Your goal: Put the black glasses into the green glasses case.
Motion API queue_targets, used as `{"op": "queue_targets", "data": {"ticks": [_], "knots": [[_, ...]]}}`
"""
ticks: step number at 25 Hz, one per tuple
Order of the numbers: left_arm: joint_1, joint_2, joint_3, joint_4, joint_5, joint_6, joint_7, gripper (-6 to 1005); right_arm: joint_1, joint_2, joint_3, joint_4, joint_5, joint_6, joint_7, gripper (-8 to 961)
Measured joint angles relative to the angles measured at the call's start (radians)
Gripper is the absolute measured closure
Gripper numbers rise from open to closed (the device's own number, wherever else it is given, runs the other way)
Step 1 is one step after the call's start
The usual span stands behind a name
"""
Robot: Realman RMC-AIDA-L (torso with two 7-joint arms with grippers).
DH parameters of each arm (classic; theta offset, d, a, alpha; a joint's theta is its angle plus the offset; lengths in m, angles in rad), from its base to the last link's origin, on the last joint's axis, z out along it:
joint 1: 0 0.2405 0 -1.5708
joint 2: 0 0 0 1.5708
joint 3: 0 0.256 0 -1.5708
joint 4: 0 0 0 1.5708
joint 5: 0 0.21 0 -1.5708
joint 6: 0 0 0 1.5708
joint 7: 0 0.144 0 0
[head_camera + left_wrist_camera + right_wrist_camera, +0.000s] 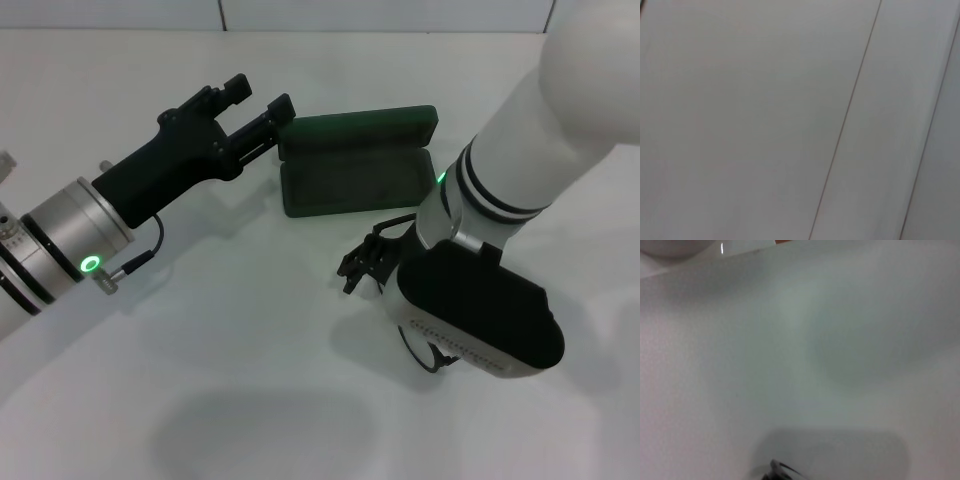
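The green glasses case [352, 178] lies open in the middle of the table, its lid [360, 128] folded back on the far side and its dark tray empty. My right gripper [366, 262] hovers just in front of the case's near edge and is shut on the black glasses [385, 232]. Their thin black frame and temple arm show at its tip, partly hidden by my wrist. My left gripper [260, 100] is open and empty, held above the table at the left end of the case lid.
The white table [200, 350] stretches to the front and left, with a wall seam at the back. The left wrist view shows only pale panels. The right wrist view shows bare table, a shadow and a small dark piece [780, 471] at its edge.
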State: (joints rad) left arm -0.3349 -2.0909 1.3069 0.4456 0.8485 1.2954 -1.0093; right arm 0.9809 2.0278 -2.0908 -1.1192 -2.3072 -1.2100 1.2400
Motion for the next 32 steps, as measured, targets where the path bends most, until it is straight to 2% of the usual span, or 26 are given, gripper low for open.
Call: {"op": "queue_targets", "data": {"ticks": [4,9,14,20,26,28,32], "knots": [[-0.001,0.001,0.000,-0.009,0.000,0.006,0.000,261,-0.005,0.000,-0.030,0.012,-0.002,0.028,0.007,135],[-0.003,0.002,0.000,-0.010,0.000,0.007,0.000,261,-0.009,0.000,-0.036,0.018,-0.001,0.035,0.007,276],[-0.004,0.002,0.000,-0.010,0.000,0.007,0.000,260,-0.014,-0.001,-0.028,0.020,-0.001,0.030,0.007,330],[-0.006,0.002,0.000,-0.010,0.000,0.007,0.006,260,-0.017,0.001,0.005,0.021,-0.004,0.008,0.021,394],[-0.008,0.002,0.000,-0.010,0.000,0.007,0.006,261,-0.036,0.000,0.090,0.014,-0.014,-0.058,0.025,465],[-0.010,0.002,0.000,-0.010,0.000,0.007,0.006,261,-0.048,0.000,0.119,0.010,-0.014,-0.077,0.031,709],[-0.016,0.004,0.000,-0.010,0.000,0.007,0.002,261,-0.063,-0.001,0.193,0.006,-0.018,-0.107,0.072,795]]}}
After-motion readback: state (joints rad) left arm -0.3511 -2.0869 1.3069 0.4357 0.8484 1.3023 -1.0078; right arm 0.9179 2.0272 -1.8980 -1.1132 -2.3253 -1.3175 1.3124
